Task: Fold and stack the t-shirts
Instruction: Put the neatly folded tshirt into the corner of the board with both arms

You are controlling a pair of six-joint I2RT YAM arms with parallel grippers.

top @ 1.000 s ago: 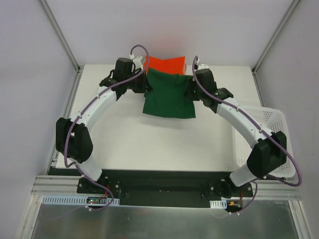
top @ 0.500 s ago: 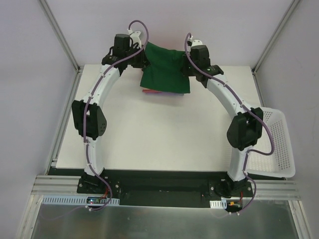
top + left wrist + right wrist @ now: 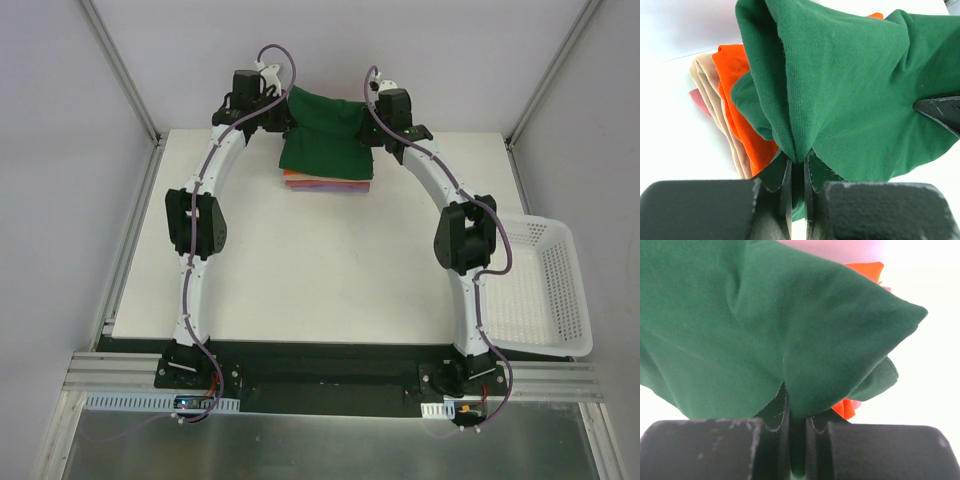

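the left gripper (image 3: 797,165) is pinched tight on a bunched corner of the green shirt (image 3: 325,140). the right gripper (image 3: 796,407) is clamped the same way on the opposite corner, so the folded shirt hangs spread between them at the far side of the table (image 3: 330,270). it is held over the stack (image 3: 328,184) of folded shirts: an orange shirt (image 3: 732,85) on a tan shirt (image 3: 707,75) (a pinkish shirt (image 3: 699,96) peeks out below, and a lavender one lowest). holding both corners likely keeps the fold flat so it can be lowered squarely on top. the basket (image 3: 545,290) sits well apart on the right.
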